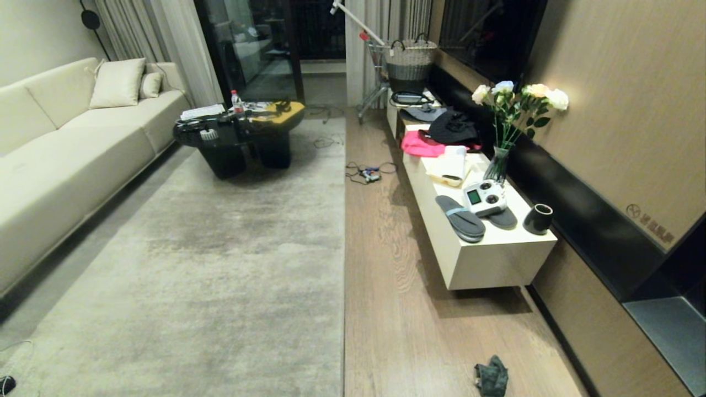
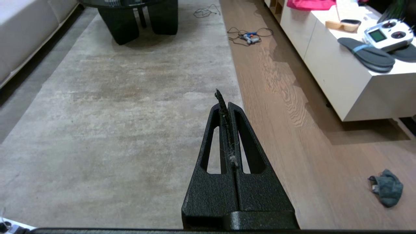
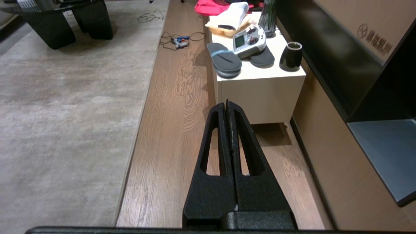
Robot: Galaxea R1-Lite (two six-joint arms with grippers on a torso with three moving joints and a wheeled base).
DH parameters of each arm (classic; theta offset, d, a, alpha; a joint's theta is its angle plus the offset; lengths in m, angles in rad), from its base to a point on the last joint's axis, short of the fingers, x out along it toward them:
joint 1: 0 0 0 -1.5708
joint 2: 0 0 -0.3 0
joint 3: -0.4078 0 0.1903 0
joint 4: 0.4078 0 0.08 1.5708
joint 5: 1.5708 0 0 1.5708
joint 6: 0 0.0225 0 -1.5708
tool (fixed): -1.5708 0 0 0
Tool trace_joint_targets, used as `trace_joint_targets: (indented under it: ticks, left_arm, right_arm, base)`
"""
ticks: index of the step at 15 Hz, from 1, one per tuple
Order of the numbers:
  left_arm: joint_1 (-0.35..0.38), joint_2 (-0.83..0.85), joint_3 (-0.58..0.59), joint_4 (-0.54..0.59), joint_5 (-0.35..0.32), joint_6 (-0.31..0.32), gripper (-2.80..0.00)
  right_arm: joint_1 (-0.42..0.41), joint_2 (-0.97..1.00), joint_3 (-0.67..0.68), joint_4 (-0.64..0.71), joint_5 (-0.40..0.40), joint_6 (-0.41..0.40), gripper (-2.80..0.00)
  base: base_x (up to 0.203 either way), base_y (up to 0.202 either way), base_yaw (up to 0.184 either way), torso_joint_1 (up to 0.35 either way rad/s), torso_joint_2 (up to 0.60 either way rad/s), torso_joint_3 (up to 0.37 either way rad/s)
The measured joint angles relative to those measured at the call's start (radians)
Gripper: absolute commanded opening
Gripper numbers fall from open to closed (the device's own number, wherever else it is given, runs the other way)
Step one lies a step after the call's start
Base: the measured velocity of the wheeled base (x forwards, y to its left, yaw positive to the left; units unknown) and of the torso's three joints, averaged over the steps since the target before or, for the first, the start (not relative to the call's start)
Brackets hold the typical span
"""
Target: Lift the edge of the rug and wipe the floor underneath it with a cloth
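Where flat, rug edge (image 1: pixel 344 248) beside floor (image 1: pixel 397 309)

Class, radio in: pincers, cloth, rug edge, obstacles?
Left pincer and right pincer shut, empty. Small dark grey-teal cloth on wood-plank floor. Pale grey-beige rug edge flat. Tangled cable further up.

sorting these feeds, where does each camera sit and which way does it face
Head view: high on the robot, facing down the room over the rug edge, floor and cloth; no arm shows.
Left wrist view: behind the shut left hand, above the rug's border, facing forward.
Right wrist view: behind the shut right hand, above the floor, facing the white cabinet.
All share the grey slippers.
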Motion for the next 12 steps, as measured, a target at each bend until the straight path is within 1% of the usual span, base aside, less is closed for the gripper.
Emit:
trace_joint_targets:
  ticks: [8,12]
  left_arm:
    - [0.000,0.000,0.000,-0.001,0.000,0.000,-2.80]
    - [0.000,0.000,0.000,0.000,0.000,0.000,-2.80]
  right_arm:
    - [0.000,0.000,0.000,0.001,0.000,0.000,-2.80]
    - [0.000,0.000,0.000,0.001,0.000,0.000,-2.80]
  base:
    - [0.000,0.000,0.000,0.208,-0.57,-0.365]
    - [0.000,0.000,0.000,0.185,-0.45,-0.274]
